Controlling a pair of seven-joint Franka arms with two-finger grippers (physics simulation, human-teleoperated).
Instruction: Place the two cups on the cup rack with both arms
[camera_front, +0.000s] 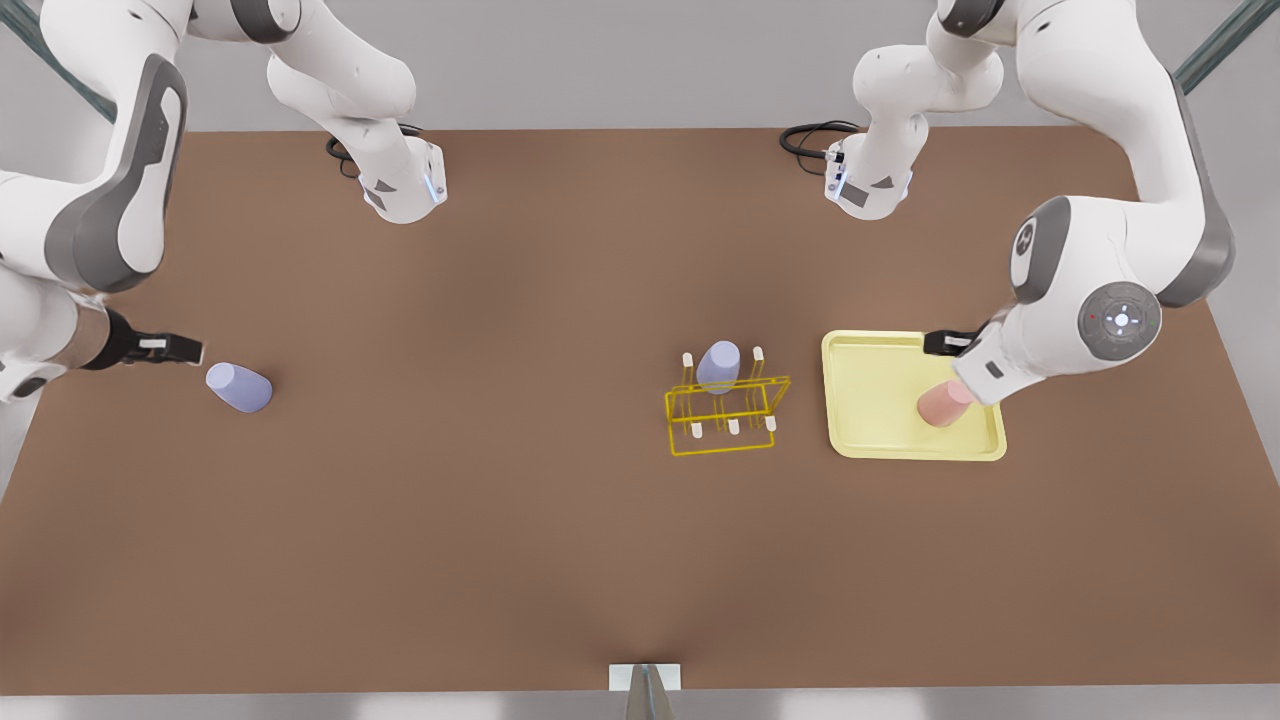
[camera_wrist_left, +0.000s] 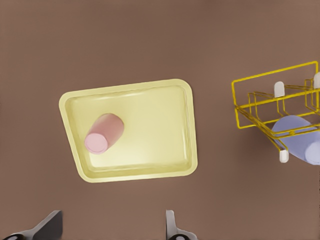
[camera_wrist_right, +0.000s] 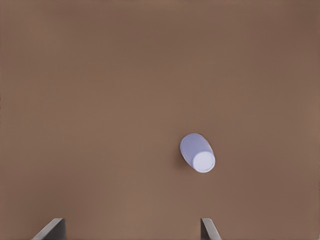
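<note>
Lavender-blue cup (camera_front: 239, 388) on the brown table (camera_front: 450, 520) just beside the right gripper (camera_front: 172, 349) — fingers spread, empty, yellow cup rack (camera_front: 727, 415) mid-table holding a look-alike lavender cup (camera_front: 718, 366), pink cup (camera_front: 944, 403) in the pale-yellow tray (camera_front: 870, 400) below the left gripper (camera_front: 947, 343) — wide open, empty.

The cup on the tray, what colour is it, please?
Pink, clearest in the left wrist view.

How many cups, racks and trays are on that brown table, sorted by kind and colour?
Lavender cups: 2, one on the table, one on the rack
Pink cups: 1, in the tray
Yellow wire racks: 1
Pale-yellow trays: 1
Total: 5
</note>
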